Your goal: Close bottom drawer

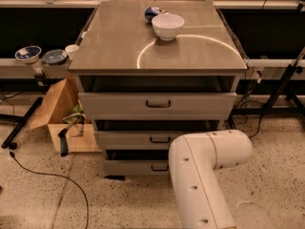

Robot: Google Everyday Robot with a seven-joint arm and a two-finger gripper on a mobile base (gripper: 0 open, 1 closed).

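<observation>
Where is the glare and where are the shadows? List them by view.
Camera view: warm light; a bright curved glare arc crosses the cabinet top beside the white bowl; deep shadow fills the open gaps above all three drawers, the bottom drawer included; the white arm is evenly lit at lower right; the gripper is out of view.

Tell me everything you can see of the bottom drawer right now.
The bottom drawer is the lowest of three, with a flat grey-beige front and a small dark pull handle near its middle. It sits slightly pulled out, with a dark gap showing between it and the middle drawer above. The white arm hides its right end. Nothing visibly touches it; the hand is out of view.
</observation>
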